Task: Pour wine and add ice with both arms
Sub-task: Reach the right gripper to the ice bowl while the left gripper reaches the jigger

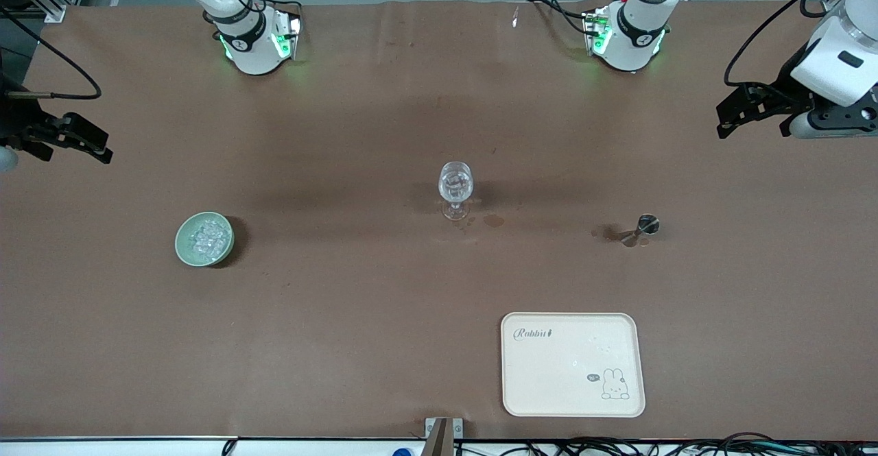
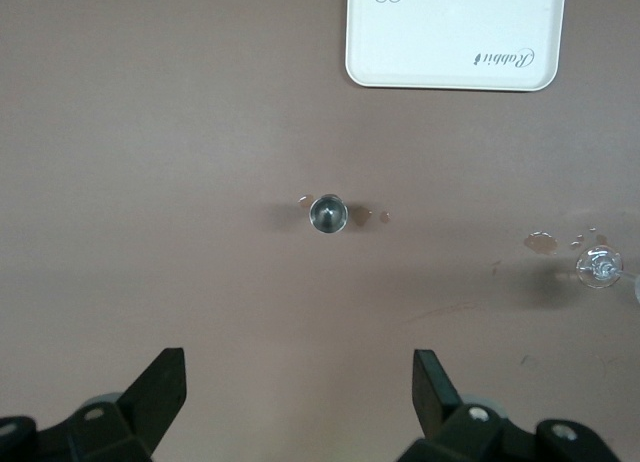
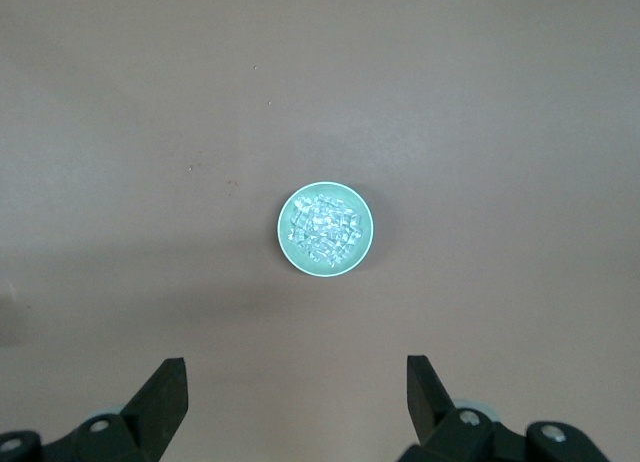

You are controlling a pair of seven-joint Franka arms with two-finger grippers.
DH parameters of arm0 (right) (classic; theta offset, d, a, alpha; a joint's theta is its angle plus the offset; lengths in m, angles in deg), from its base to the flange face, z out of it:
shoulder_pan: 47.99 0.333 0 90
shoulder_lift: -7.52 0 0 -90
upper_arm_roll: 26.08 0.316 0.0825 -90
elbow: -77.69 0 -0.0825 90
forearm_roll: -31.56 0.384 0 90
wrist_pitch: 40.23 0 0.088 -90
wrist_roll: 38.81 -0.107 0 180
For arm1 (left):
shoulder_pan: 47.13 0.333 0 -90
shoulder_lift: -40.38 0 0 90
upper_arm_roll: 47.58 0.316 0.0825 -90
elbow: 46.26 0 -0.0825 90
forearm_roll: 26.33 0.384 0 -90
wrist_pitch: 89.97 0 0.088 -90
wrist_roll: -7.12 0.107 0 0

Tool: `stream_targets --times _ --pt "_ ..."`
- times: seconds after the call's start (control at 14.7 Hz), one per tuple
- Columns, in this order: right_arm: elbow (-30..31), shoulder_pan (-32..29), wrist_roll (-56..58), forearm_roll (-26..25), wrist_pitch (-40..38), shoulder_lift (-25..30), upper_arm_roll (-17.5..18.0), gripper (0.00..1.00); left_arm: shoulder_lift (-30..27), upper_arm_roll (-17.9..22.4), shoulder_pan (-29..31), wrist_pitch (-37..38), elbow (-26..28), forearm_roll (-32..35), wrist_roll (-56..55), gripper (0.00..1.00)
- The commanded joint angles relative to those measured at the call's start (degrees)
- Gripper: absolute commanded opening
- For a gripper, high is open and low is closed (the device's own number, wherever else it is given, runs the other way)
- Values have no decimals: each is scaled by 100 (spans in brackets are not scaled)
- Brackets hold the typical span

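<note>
The ice (image 1: 205, 238) is seen as a heap of small clear cubes in a green bowl (image 1: 182, 247), in the lower left part of the front view, toward the right arm's end of the table. The right gripper (image 1: 88, 142) is held up at the left edge of that view with its fingers spread wide and nothing between them, and in the right wrist view the bowl sits in the middle of the picture, straight out from the open fingers (image 3: 165, 397). So the bowl is judged to be the right arm's job, since that arm is much closer to it. The stemmed glass (image 1: 456, 187) stands upright in the middle of the front view, with small wet spots (image 1: 493, 221) on the brown table (image 1: 343, 346) just beside its foot. Whether wine is in it cannot be told. A small metal measuring cup (image 1: 647, 223) stands in the right part of the view, and the left gripper (image 1: 751, 110) is kept up at the right edge, open and empty. A cream rabbit tray (image 1: 549, 374) lies at the lower right. Nothing is seen in the way.
</note>
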State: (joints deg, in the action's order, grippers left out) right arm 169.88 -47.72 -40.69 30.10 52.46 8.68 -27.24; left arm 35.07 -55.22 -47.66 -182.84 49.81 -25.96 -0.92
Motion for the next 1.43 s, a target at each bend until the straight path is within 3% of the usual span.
stream_targets --times 0.0,0.27,0.61,0.95,1.09,1.22,1.36 --pt "53 -18 -40 67 12 78 19 97 57 -19 26 224 -159 7 21 100" --pt "35 -53 -31 242 4 69 2 97 355 86 192 400 -562 16 56 100" --pt "44 -36 48 181 3 69 2 97 935 140 1019 366 -616 -177 66 100" --pt "44 -88 48 216 65 -124 -7 100 1812 148 1204 339 -607 -519 -2136 100" --pt "88 -97 57 216 143 -177 -16 100 2138 148 1213 103 -598 -564 -2465 100" --pt "193 -158 57 208 441 -352 -33 98 2507 148 1413 -99 -598 -957 -2492 100" --pt "447 -299 57 225 1055 -563 -25 98 3008 148 1748 -249 -598 -1773 -2536 100"
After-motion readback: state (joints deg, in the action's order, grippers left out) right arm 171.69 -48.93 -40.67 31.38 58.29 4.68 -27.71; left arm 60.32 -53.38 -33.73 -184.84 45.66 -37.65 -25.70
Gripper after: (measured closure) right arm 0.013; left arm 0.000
